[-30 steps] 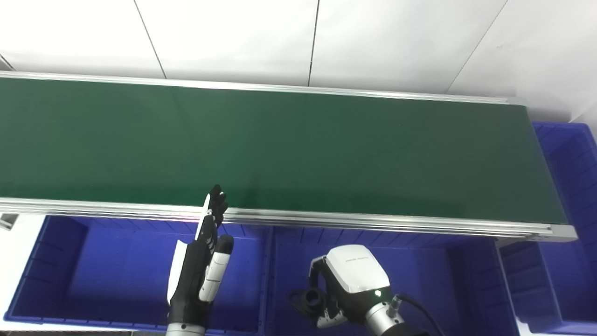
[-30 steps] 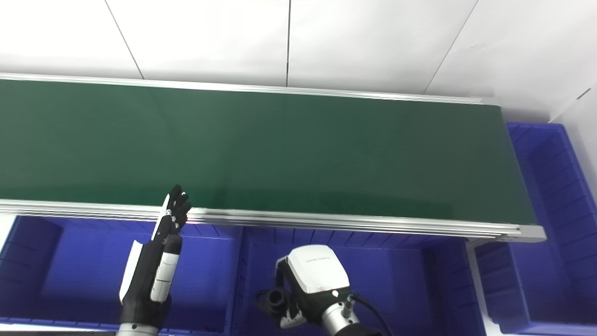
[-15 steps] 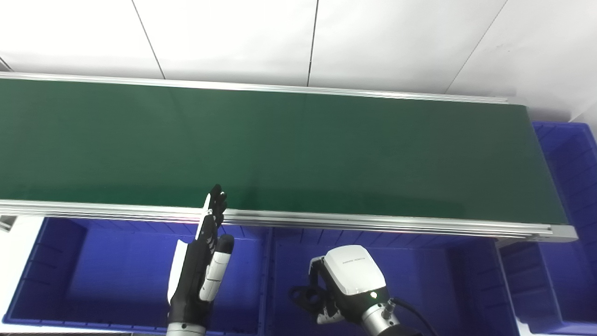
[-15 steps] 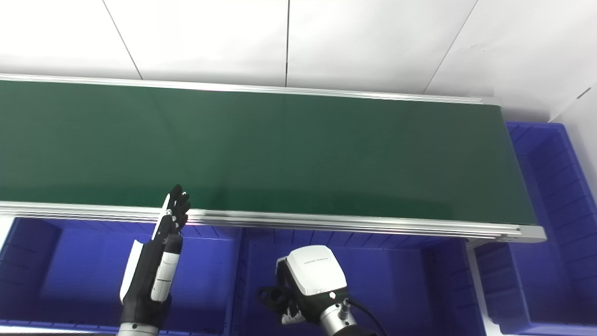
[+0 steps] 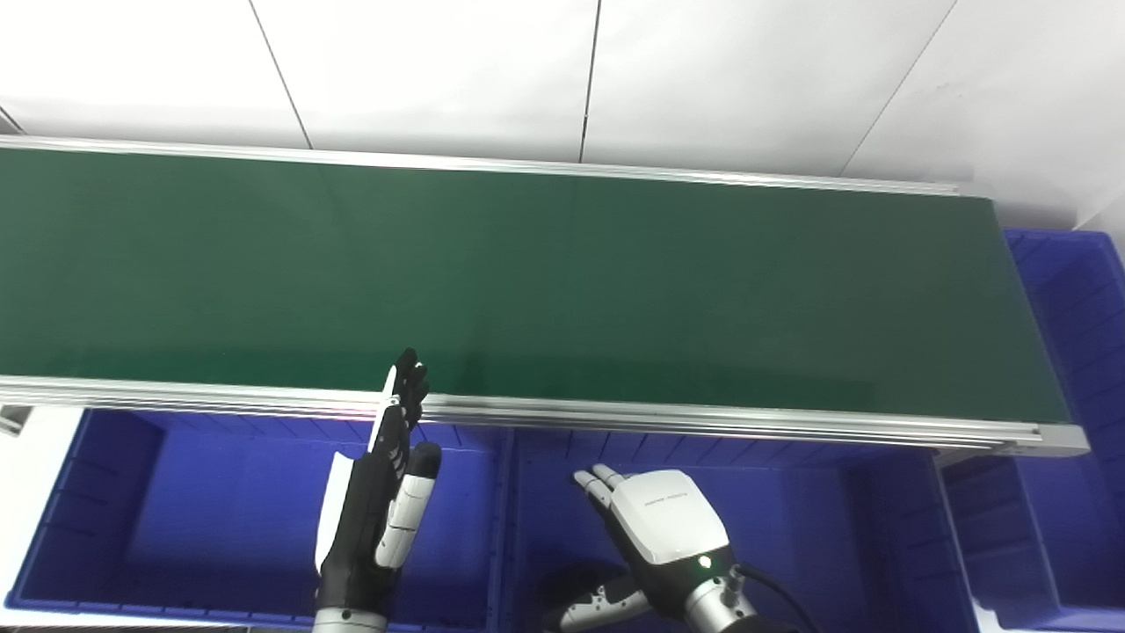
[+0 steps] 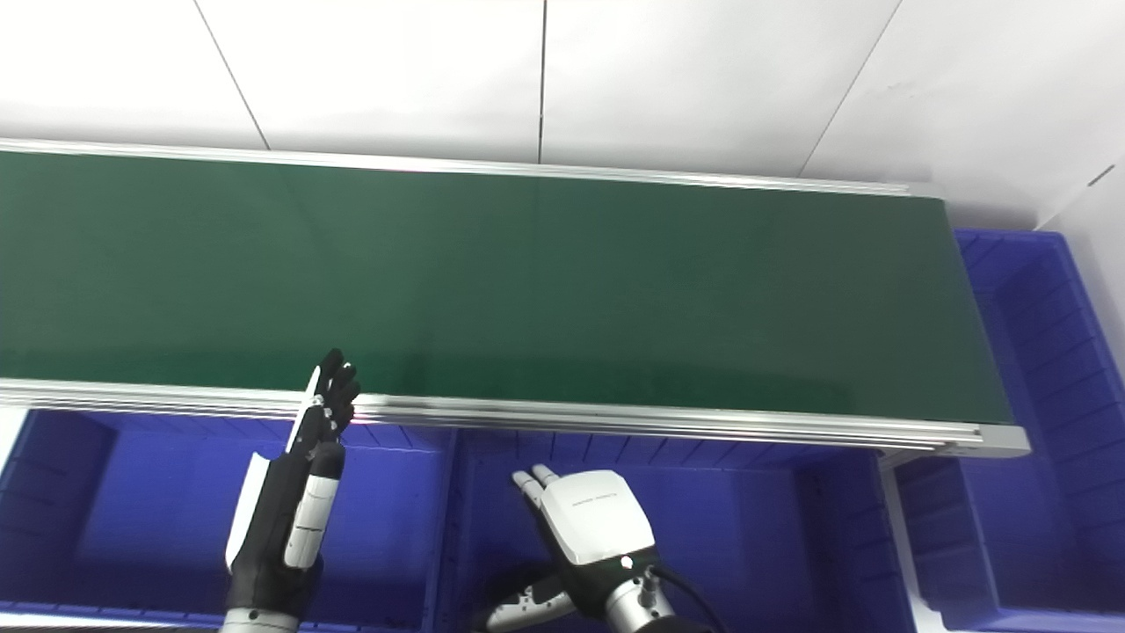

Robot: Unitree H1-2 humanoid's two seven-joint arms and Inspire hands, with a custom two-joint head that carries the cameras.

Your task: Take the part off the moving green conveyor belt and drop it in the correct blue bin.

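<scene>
The right hand [image 5: 655,536] hangs released, fingers spread, over the middle blue bin [image 5: 809,527]; the left hand [image 5: 378,501] stands flat and empty by the left bin [image 5: 176,510]. No part shows on the green conveyor belt [image 5: 527,281]; the drop appears done, the part hidden.

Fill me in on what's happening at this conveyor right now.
The right robot hand hangs open over the middle blue bin, holding nothing; a dark shape shows under it, too unclear to name. The left robot hand is raised, open and flat, above the left blue bin. No part shows on the green conveyor belt.
</scene>
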